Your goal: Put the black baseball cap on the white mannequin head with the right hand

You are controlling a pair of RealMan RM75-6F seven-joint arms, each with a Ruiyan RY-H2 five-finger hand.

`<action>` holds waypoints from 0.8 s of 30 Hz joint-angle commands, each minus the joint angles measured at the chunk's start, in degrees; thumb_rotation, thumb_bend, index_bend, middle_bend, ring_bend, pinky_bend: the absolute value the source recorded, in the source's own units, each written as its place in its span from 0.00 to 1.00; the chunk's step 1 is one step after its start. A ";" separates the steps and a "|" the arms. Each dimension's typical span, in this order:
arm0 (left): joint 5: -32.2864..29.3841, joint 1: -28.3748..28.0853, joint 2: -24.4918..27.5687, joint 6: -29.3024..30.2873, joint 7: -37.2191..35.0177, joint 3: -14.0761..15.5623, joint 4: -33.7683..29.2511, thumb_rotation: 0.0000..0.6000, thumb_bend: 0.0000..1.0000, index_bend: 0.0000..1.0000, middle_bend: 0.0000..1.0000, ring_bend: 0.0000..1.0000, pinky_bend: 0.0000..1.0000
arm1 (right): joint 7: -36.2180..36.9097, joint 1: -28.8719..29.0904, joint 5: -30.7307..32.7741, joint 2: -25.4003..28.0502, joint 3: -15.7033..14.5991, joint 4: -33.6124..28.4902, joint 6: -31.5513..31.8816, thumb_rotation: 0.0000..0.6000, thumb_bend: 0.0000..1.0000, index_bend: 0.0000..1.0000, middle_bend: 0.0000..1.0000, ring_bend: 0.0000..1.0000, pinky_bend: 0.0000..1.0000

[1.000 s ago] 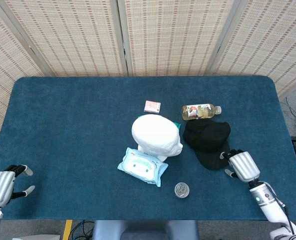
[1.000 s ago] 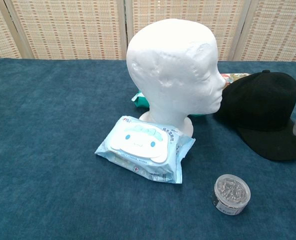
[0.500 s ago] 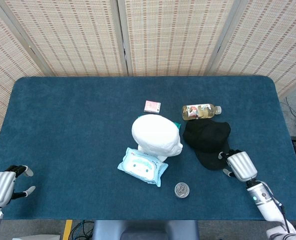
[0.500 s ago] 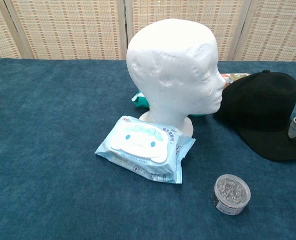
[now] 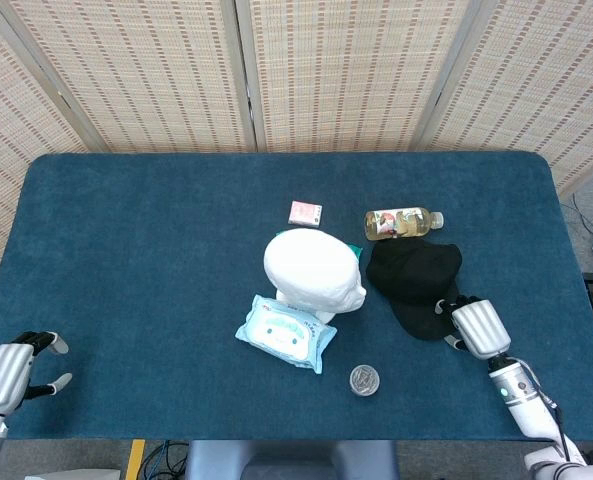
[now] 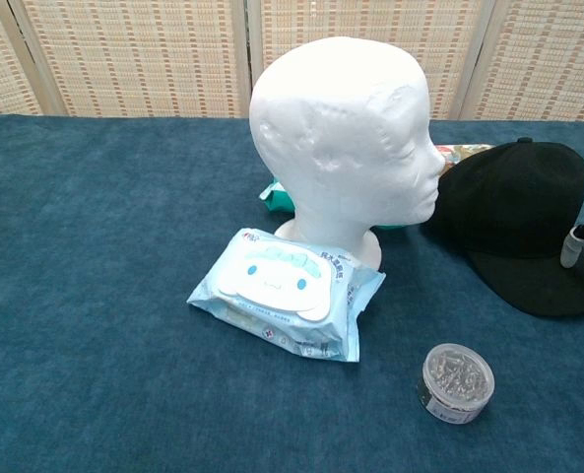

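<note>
The black baseball cap (image 5: 416, 280) lies on the blue table, brim toward the front edge, just right of the white mannequin head (image 5: 313, 272). In the chest view the cap (image 6: 521, 222) sits at the right edge beside the upright head (image 6: 343, 138), which faces right. My right hand (image 5: 473, 326) is at the cap's brim from the right, fingers reaching its edge; whether they touch or hold it is unclear. Only its fingertips (image 6: 579, 243) show in the chest view. My left hand (image 5: 11, 367) is held above the front left corner, fingers apart, holding nothing.
A pack of wet wipes (image 5: 286, 333) lies in front of the head, and a small round clear tin (image 5: 364, 380) sits near the front edge. A lying drink bottle (image 5: 402, 222) and a small pink box (image 5: 305, 212) are behind the cap and head.
My right hand has crept left and slightly away from the table's front edge, closing in on the cap's brim. The cap, head and left hand have not moved.
</note>
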 commanded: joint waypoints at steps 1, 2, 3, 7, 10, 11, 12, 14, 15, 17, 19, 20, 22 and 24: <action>-0.11 -0.01 -0.03 0.01 -0.04 -0.08 0.03 1.00 0.13 0.50 0.51 0.40 0.68 | 0.37 0.29 0.65 -1.15 0.75 1.44 0.81 1.00 0.00 0.45 0.73 0.49 0.60; -0.18 0.00 -0.02 0.01 -0.07 -0.10 0.03 1.00 0.13 0.50 0.51 0.40 0.68 | 0.56 0.39 0.84 -1.47 0.98 1.88 1.11 1.00 0.00 0.45 0.73 0.49 0.60; -0.22 0.01 -0.02 0.02 -0.10 -0.13 0.04 1.00 0.13 0.50 0.51 0.40 0.68 | 0.82 0.48 0.94 -1.72 1.12 2.29 1.39 1.00 0.00 0.45 0.73 0.49 0.60; -0.12 0.12 0.08 0.25 -0.17 -0.10 -0.09 1.00 0.13 0.50 0.51 0.40 0.68 | 2.21 0.98 1.55 -2.82 1.95 4.32 3.05 1.00 0.00 0.45 0.73 0.49 0.60; -0.10 0.10 0.09 0.24 -0.15 -0.10 -0.12 1.00 0.13 0.50 0.51 0.40 0.68 | 3.01 1.30 1.84 -3.28 2.31 5.39 3.92 1.00 0.00 0.45 0.73 0.49 0.60; -0.10 0.09 0.09 0.22 -0.16 -0.11 -0.14 1.00 0.13 0.50 0.51 0.40 0.68 | 3.17 1.37 1.89 -3.37 2.38 5.63 4.19 1.00 0.00 0.45 0.72 0.49 0.60; -0.10 0.09 0.10 0.22 -0.18 -0.11 -0.14 1.00 0.13 0.50 0.51 0.40 0.68 | 3.33 1.46 1.93 -3.45 2.45 5.84 4.56 1.00 0.00 0.45 0.71 0.49 0.60; -0.09 0.10 0.07 0.20 -0.16 -0.08 -0.12 1.00 0.13 0.50 0.51 0.40 0.68 | 3.71 1.68 1.93 -3.59 2.56 6.26 5.55 1.00 0.00 0.45 0.69 0.49 0.60; -0.08 0.12 0.06 0.23 -0.17 -0.07 -0.11 1.00 0.13 0.50 0.51 0.40 0.68 | 3.87 1.79 1.94 -3.63 2.62 6.40 5.97 1.00 0.00 0.45 0.68 0.48 0.60; -0.05 0.08 0.11 0.23 -0.21 -0.10 -0.17 1.00 0.13 0.50 0.51 0.40 0.68 | 4.05 2.05 2.03 -3.72 2.82 6.64 6.86 1.00 0.00 0.45 0.67 0.48 0.60; -0.03 0.12 0.11 0.24 -0.19 -0.05 -0.15 1.00 0.13 0.50 0.51 0.40 0.68 | 3.74 2.35 2.06 -3.82 3.02 6.96 8.11 1.00 0.00 0.46 0.67 0.48 0.60; 0.00 0.14 0.14 0.30 -0.20 -0.05 -0.19 1.00 0.13 0.50 0.51 0.40 0.68 | 3.86 2.49 1.99 -3.84 3.06 7.04 8.80 1.00 0.00 0.45 0.67 0.48 0.60; -0.04 0.12 0.14 0.27 -0.18 -0.08 -0.18 1.00 0.13 0.50 0.51 0.40 0.68 | 4.16 2.81 1.97 -3.95 3.25 7.26 10.32 1.00 0.00 0.45 0.66 0.47 0.60; -0.04 0.13 0.14 0.27 -0.18 -0.07 -0.18 1.00 0.13 0.50 0.51 0.40 0.68 | 4.41 3.11 1.99 -4.04 3.41 7.44 11.25 1.00 0.00 0.45 0.65 0.46 0.57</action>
